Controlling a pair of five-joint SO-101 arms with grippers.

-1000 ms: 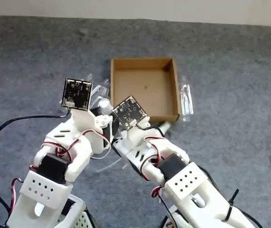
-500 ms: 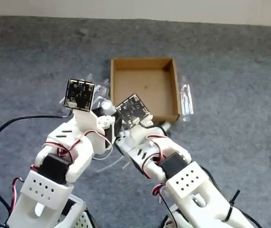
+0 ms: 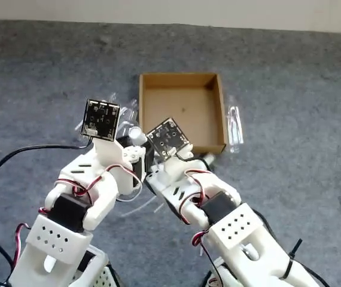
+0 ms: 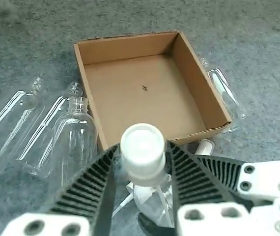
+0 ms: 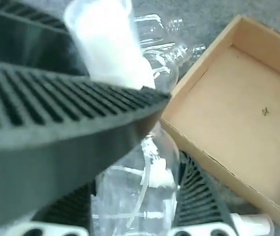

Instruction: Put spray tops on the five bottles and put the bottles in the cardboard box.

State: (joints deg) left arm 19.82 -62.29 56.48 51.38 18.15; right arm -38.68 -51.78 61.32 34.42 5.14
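Both arms meet over a grey carpet point(image 3: 290, 72), the largest surface in view. Just beyond the two claws, away from the arm bases, we see the cardboard box point(image 4: 130, 108) lying open side up.

The left claw point(image 4: 142, 153) is pinching the white spray top point(image 4: 142, 140) from both sides, its ribbed black fingers point(image 4: 88, 182) pressed against the cap. Directly beneath it, the right claw point(image 5: 136, 184) is closed around the body of a clear bottle point(image 5: 125, 216). The bottle stands roughly upright, with its neck under the spray top. We cannot tell whether the top is seated on the neck, though a thin tube shows inside the bottle.

Beyond the left claw and to its left, three bottles point(image 4: 46, 132) lie side by side on the carpet against the box's outer left wall. Their necks point away from the claw. A lone bottle point(image 4: 224, 96) lies to the right of the right claw, along the box's outer right wall.

Smallest of all is a loose spray top point(image 4: 206, 145). It rests on the carpet near the right claw, at the box's near right corner.
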